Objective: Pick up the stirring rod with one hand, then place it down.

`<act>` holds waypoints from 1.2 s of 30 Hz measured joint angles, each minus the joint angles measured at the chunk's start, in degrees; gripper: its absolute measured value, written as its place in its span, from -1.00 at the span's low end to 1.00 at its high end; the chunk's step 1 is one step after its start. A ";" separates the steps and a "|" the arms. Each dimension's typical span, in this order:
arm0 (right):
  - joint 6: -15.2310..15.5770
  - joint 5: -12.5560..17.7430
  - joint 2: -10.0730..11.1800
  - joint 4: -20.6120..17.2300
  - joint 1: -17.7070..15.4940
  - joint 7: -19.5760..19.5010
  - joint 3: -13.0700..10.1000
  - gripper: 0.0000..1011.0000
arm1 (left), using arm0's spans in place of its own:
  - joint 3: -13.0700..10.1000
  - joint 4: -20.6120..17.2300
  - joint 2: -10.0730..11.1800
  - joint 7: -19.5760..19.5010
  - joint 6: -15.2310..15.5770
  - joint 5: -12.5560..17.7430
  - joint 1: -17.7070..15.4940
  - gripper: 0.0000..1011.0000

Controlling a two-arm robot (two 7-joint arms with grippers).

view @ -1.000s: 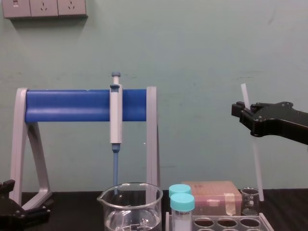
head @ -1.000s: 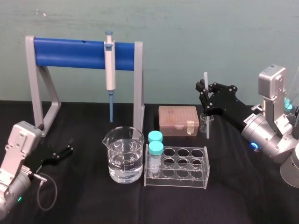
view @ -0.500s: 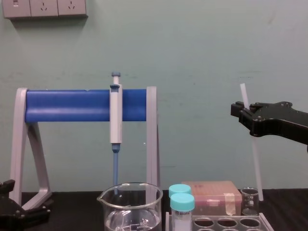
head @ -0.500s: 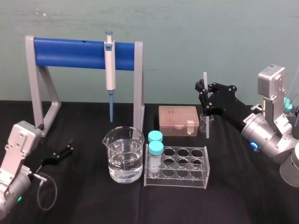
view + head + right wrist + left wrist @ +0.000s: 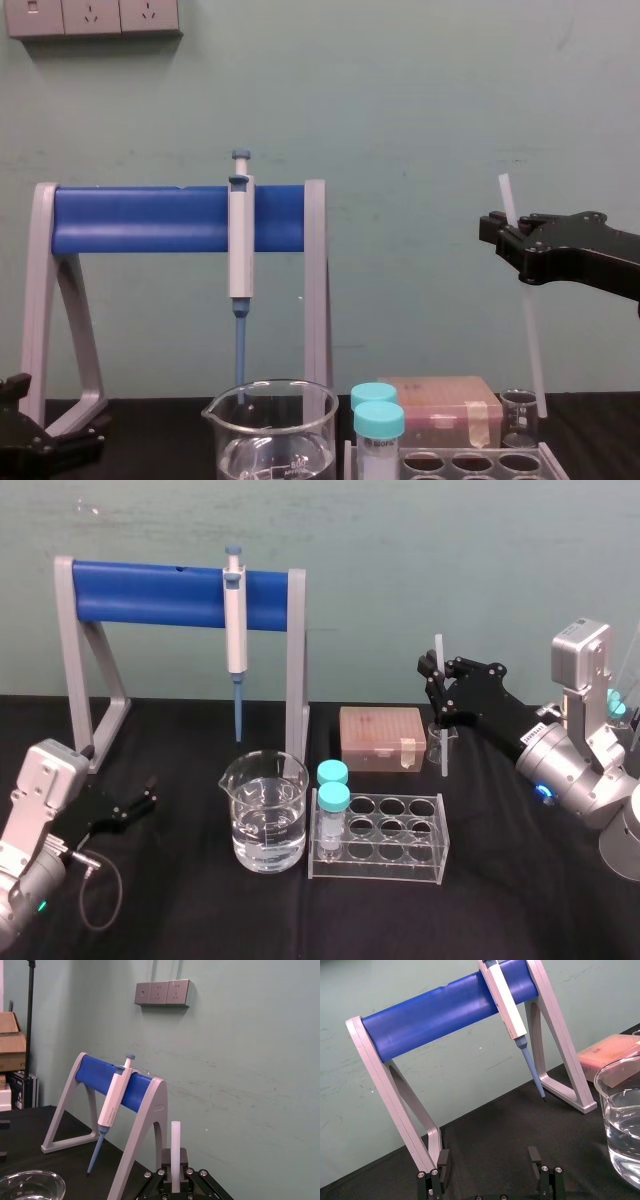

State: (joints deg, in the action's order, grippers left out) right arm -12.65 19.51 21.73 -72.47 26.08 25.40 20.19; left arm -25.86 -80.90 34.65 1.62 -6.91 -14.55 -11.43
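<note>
My right gripper (image 5: 437, 687) is shut on the stirring rod (image 5: 440, 720), a thin white rod held nearly upright at the right rear of the table. In the chest view the gripper (image 5: 514, 243) clamps the rod (image 5: 530, 330) near its upper end. The rod's lower end hangs beside a small glass beaker (image 5: 518, 415); I cannot tell if they touch. The right wrist view shows the rod's top (image 5: 175, 1147) standing up out of the shut jaws. My left gripper (image 5: 143, 802) rests open low at the left, its fingers (image 5: 535, 1157) spread with nothing between them.
A grey stand with a blue bar (image 5: 150, 582) holds a white and blue pipette (image 5: 235, 630) at the rear left. A large beaker of water (image 5: 264, 815), a clear tube rack (image 5: 385, 838) with two teal-capped tubes, and a pink box (image 5: 381, 737) occupy the middle.
</note>
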 joint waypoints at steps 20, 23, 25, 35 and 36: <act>0.00 0.00 0.00 0.00 0.02 0.00 0.00 -0.85 | 0.00 0.00 0.00 0.00 0.00 0.00 0.00 0.98; 0.00 0.00 0.00 0.00 0.02 0.01 0.00 -0.85 | 0.00 0.00 0.00 0.00 0.00 0.00 0.00 0.98; 0.00 0.00 0.00 0.00 0.02 0.01 0.00 -0.85 | 0.00 0.00 0.00 0.00 0.00 0.00 0.00 0.98; -0.01 0.00 0.00 0.00 0.02 0.01 0.00 -0.85 | 0.00 0.00 0.00 0.00 0.00 0.00 0.00 0.98; 0.00 0.00 0.00 0.00 0.02 0.01 0.00 -0.85 | 0.00 0.00 0.00 0.00 0.00 0.00 0.00 0.98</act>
State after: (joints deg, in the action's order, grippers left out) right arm -12.65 19.51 21.73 -72.47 26.10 25.41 20.19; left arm -25.86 -80.90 34.65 1.62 -6.91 -14.55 -11.43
